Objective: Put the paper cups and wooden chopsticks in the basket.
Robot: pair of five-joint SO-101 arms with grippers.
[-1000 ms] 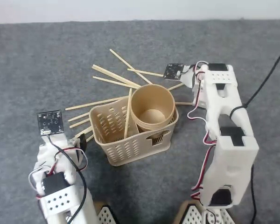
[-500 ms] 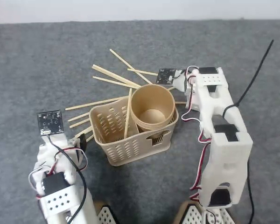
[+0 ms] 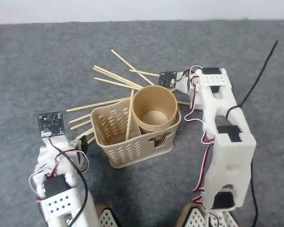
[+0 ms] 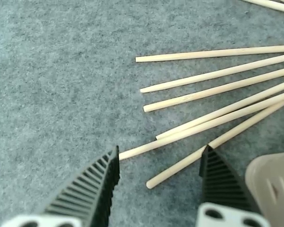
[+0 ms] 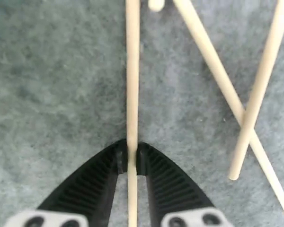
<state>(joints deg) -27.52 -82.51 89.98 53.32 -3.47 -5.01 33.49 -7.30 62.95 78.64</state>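
A stack of paper cups stands in the right half of the beige basket. One wooden chopstick leans inside the basket beside it. Several more chopsticks lie fanned on the carpet behind and to the left of the basket. My right gripper is down on the carpet just to the right of the cups and is shut on a single chopstick. Two crossed chopsticks lie beside it. My left gripper hovers open over the ends of several chopsticks, by the basket's left corner.
Grey carpet covers the whole work area, with open room to the left, at the back and in front of the basket. The right arm stretches along the basket's right side. A black cable runs off to the far right.
The right arm has swung left, bringing its gripper closer in to the right side of the cups. The left arm, basket, cups and loose chopsticks have stayed put.
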